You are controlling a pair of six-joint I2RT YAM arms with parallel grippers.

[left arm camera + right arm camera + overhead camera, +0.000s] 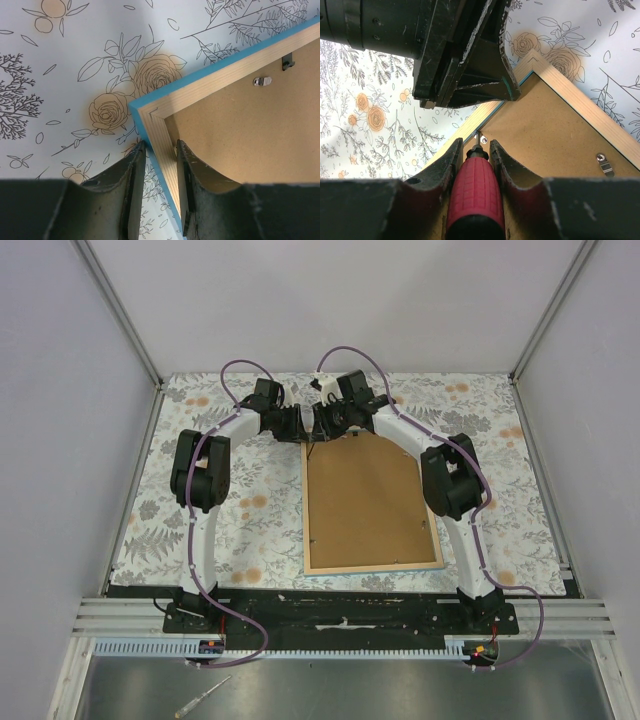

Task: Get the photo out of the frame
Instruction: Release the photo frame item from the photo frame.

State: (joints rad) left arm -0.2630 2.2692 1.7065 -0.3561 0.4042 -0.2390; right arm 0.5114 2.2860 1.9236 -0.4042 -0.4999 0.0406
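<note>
The frame (375,566) lies face down on the floral cover, its light wood back up and a blue edge showing (160,115) (580,107). Inside it, the photo shows only its brown board back (365,495) (250,140); the print is hidden. At the frame's far left corner, my left gripper (310,430) (160,145) pinches the side rail, one finger outside and one on the board. My right gripper (337,425) (472,142) is shut on a red-handled screwdriver (472,195). Its tip meets a small metal tab (483,140) at the rail's inner edge.
More metal tabs (262,80) (605,164) and a black hanger (286,61) sit on the board's edges. The left gripper's fingers (490,75) are just beside the right gripper. The floral cover (230,510) is walled in on three sides. A small tool (203,698) lies below the arm bases.
</note>
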